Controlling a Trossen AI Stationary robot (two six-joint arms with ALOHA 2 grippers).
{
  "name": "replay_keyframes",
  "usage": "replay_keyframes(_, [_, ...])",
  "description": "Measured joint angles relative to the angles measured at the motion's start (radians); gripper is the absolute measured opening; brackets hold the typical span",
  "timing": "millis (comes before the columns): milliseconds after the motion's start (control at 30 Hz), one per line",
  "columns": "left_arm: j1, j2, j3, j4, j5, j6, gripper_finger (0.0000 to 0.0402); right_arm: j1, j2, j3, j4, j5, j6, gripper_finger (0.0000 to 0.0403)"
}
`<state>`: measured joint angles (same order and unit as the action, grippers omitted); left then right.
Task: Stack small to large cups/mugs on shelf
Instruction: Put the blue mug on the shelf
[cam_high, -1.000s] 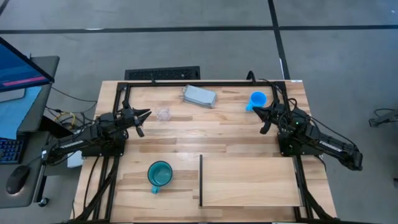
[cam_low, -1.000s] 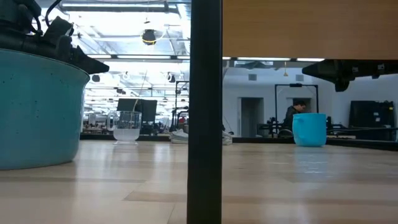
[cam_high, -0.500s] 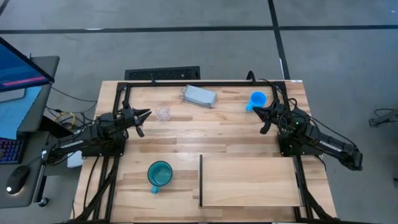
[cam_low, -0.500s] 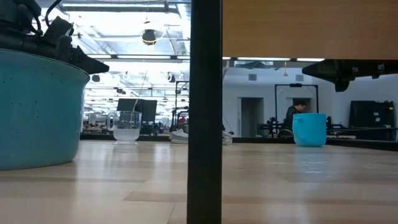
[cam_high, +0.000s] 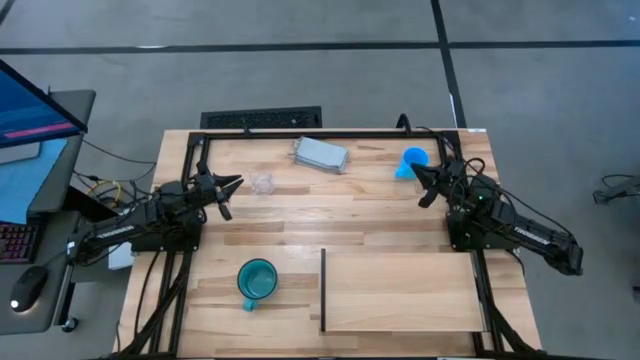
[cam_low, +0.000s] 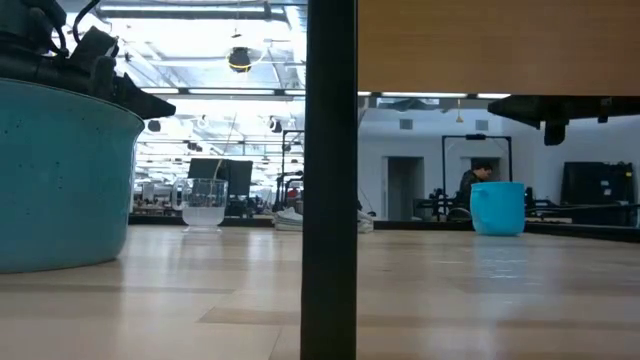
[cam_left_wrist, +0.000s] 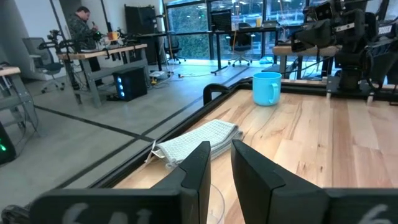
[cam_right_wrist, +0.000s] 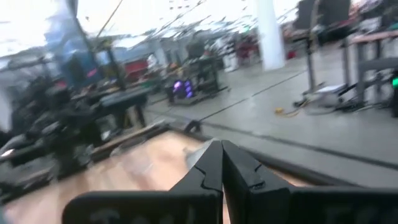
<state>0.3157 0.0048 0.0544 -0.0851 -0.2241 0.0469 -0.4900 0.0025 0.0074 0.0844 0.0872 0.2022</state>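
No legible brand, label or writing shows on any object. The slatted wooden tabletop carries the pale shelf at its near right, with a thin dark upright edge on its left side. The teal mug stands on the tabletop just left of that edge, off the shelf. The clear cup sits at the far left-centre, near the left gripper, whose fingers stand slightly parted and hold nothing. The blue mug stands at the far right, just beside the right gripper, whose fingers are pressed together, empty. A grey-blue folded cloth lies at the far edge between the two cups. Beyond is a workshop with desks and a seated person. The right wrist view is smeared; the low view is partly blocked by the shelf edge.
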Motion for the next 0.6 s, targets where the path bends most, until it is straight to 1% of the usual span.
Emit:
replay_keyframes(267, [0.000,0.000,0.000,0.000,0.000,-0.053,0.0057,-0.007,0.000,0.000,0.019,0.004,0.000,0.0022])
replay_keyframes(433, [0.000,0.000,0.000,0.000,0.000,-0.055,0.0057,-0.010,0.000,0.000,0.024,-0.007,0.000,0.0022])
replay_keyframes(600, [0.000,0.000,0.000,0.000,0.000,-0.055,0.0057,-0.007,0.000,0.000,0.031,-0.008,0.000,0.0039])
